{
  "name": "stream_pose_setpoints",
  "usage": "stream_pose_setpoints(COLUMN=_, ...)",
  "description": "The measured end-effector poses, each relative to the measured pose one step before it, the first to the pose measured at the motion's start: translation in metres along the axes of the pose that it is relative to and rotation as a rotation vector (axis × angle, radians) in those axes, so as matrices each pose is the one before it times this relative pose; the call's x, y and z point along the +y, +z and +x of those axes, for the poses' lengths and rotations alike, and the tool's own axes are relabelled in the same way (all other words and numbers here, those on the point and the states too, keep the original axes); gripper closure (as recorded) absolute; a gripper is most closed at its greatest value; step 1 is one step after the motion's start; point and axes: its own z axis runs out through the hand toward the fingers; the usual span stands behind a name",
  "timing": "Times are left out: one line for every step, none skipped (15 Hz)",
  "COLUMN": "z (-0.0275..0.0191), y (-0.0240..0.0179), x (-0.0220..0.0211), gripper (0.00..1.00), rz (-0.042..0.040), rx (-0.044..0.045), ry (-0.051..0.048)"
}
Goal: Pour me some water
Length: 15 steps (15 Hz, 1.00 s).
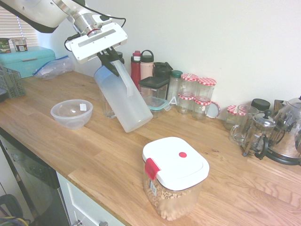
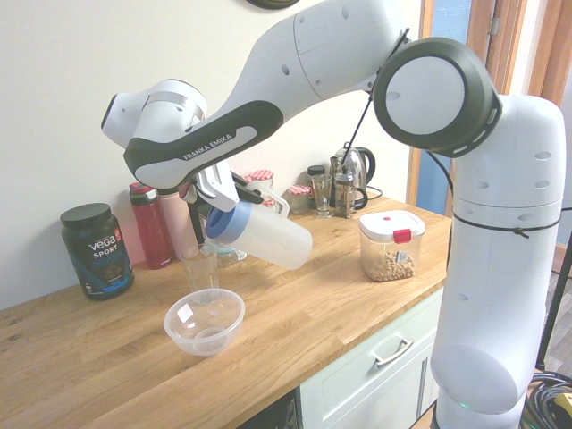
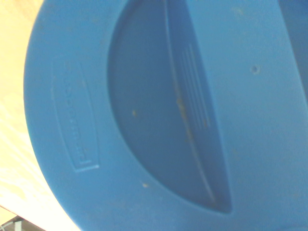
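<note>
Filling the wrist view, blue lid; water indiscernible.

Soft, even daylight fills both exterior views, brightest by the slatted window blind, which washes out toward white. The wooden butcher-block counter carries only faint, diffuse shadows beneath the square white-lidded cereal container. A small highlight glints on the steel electric kettle right of that container. Straight lines bow slightly toward the frame edges, wide-angle fashion. The wrist view is soft and out of focus, filled by the round blue plastic lid, its embossed lettering blurred.
</note>
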Motion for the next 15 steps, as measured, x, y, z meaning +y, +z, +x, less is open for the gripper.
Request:
stream_pose_setpoints(z=0.00412, y=-0.00111, x=-0.00113, gripper=1.0, rz=-0.00462, rx=0.00054, ry=0.00024)
stream_pose_setpoints(z=0.00385, y=-0.00002, x=-0.00195, gripper=1.0, rz=-0.00553, rx=-0.00098, ry=-0.00009)
stream_pose_setpoints(z=0.0034, y=0.00142, x=-0.00291, gripper=1.0, rz=-0.00684, rx=-0.00251, ry=-0.0001)
stream_pose_setpoints(z=0.00244, y=0.00151, x=-0.00307, gripper=1.0, rz=-0.00431, rx=-0.00327, ry=-0.00181)
stream_pose_setpoints(z=0.00119, y=0.00062, x=-0.00285, gripper=1.0, rz=-0.00216, rx=-0.00245, ry=-0.00226)
stream_pose_setpoints(z=0.00035, y=0.00004, x=-0.0014, gripper=1.0, rz=-0.00078, rx=-0.00091, ry=-0.00123)
stream_pose_setpoints(z=-0.00008, y=-0.00031, x=-0.00009, gripper=1.0, rz=-0.00011, rx=0.00033, ry=-0.00003)
stream_pose_setpoints(z=0.00008, y=-0.00002, x=0.00061, gripper=1.0, rz=0.00038, rx=-0.00004, ry=0.00124)
stream_pose_setpoints(z=0.00015, y=-0.00003, x=0.001, gripper=1.0, rz=0.00098, rx=0.00006, ry=0.00206)
stream_pose_setpoints(z=-0.00019, y=-0.00032, x=0.00109, gripper=1.0, rz=0.00165, rx=0.00048, ry=0.00222)
stream_pose_setpoints(z=-0.00133, y=-0.00089, x=0.0025, gripper=1.0, rz=0.00745, rx=0.00044, ry=0.00476)
stream_pose_setpoints(z=-0.00307, y=-0.00288, x=0.00463, gripper=1.0, rz=0.01919, rx=0.00258, ry=0.00839)
stream_pose_setpoints(z=-0.00567, y=-0.00484, x=0.00795, gripper=1.0, rz=0.02843, rx=0.00662, ry=0.00978)
stream_pose_setpoints(z=-0.00815, y=-0.0069, x=0.01077, gripper=1.0, rz=0.03383, rx=0.01326, ry=0.01319)
stream_pose_setpoints(z=-0.00986, y=-0.00878, x=0.01324, gripper=1.0, rz=0.04697, rx=0.02117, ry=0.01782)
